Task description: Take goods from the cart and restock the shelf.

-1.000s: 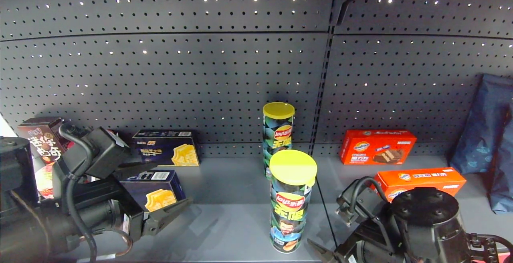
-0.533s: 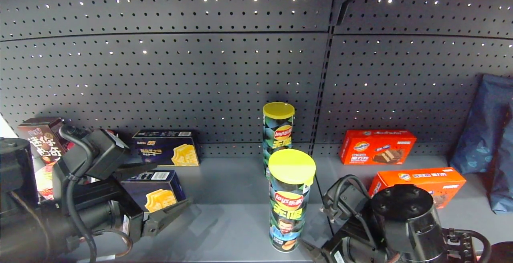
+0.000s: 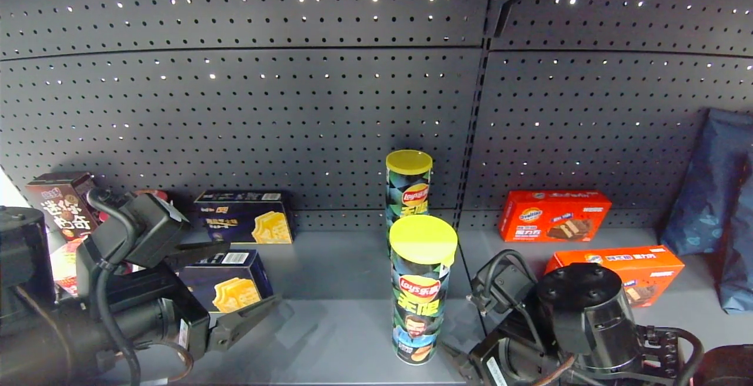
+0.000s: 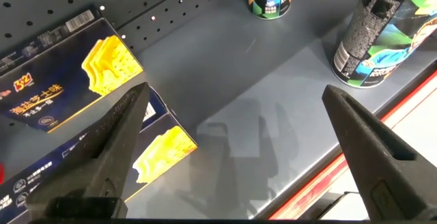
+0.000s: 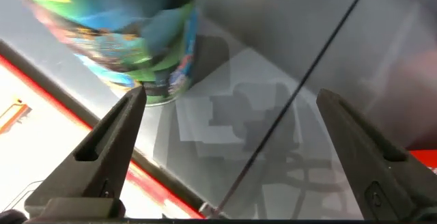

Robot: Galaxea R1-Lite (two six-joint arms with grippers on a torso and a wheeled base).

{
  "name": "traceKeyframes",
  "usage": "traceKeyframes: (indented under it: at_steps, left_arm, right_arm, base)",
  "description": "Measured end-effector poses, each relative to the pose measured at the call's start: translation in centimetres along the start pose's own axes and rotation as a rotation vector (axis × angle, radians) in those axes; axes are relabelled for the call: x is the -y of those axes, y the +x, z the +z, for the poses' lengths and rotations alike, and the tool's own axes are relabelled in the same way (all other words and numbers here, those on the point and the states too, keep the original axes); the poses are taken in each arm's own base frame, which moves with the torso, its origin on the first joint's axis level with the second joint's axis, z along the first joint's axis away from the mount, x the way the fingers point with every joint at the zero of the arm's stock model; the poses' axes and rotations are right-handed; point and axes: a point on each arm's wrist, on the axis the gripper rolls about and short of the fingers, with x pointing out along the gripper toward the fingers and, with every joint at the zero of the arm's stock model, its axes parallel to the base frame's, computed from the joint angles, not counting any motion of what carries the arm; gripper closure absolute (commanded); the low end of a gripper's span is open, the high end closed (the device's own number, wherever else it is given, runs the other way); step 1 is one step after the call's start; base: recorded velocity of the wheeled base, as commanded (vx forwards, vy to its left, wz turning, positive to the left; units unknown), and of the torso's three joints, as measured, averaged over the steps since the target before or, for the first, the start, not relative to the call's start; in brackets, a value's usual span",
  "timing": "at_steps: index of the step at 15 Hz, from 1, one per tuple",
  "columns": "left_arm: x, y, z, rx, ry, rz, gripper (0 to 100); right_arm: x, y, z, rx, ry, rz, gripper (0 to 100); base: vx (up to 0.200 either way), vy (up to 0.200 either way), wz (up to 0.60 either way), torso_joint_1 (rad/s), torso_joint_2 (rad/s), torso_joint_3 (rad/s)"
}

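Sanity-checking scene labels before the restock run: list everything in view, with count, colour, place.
chip cans: 2, yellow lids, shelf centre, upright, one behind the other
dark blue boxes: 2, yellow picture, shelf left
brown box: 1, far left
orange boxes: 2, shelf right
blue bags: at least 1, dark blue, far right
shelf: 1, grey
pegboard back: grey, behind the goods
left end effector: open, by front dark blue box
right end effector: open, low, beside front chip can
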Motion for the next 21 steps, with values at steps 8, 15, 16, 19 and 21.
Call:
traceKeyframes:
  at_steps: [8, 15, 16, 19, 21]
  left_arm:
    - [0.0, -0.2, -0.3, -0.006, -0.003, 0.005, 0]
    - [-0.1, -0.2, -0.3, -0.008, -0.008, 0.007, 0]
    - [0.0, -0.2, -0.3, -0.008, -0.007, 0.007, 0]
    - [0.0, -0.2, -0.4, -0.009, -0.006, 0.005, 0]
    - [0.1, -0.3, -0.7, -0.006, -0.005, 0.006, 0]
  right_arm:
    - [0.5, 0.3, 0.0, -0.005, -0.002, -0.017, 0]
    - [0.4, 1.1, 0.4, 0.004, 0.0, -0.019, 0]
    - [0.4, 1.0, 0.3, 0.002, 0.0, -0.019, 0]
    - [0.4, 0.7, -0.1, -0.007, -0.001, -0.019, 0]
    - [0.7, 0.0, 0.2, 0.018, 0.011, -0.023, 0]
  base:
    - [0.0, 0.0, 0.0, 0.0, 0.0, 0.0]
    - [0.0, 0.0, 0.0, 0.0, 0.0, 0.0]
    - [0.0, 0.0, 0.0, 0.0, 0.0, 0.0]
    - [0.0, 0.0, 0.0, 0.0, 0.0, 0.0]
    - [0.0, 0.0, 0.0, 0.0, 0.0, 0.0]
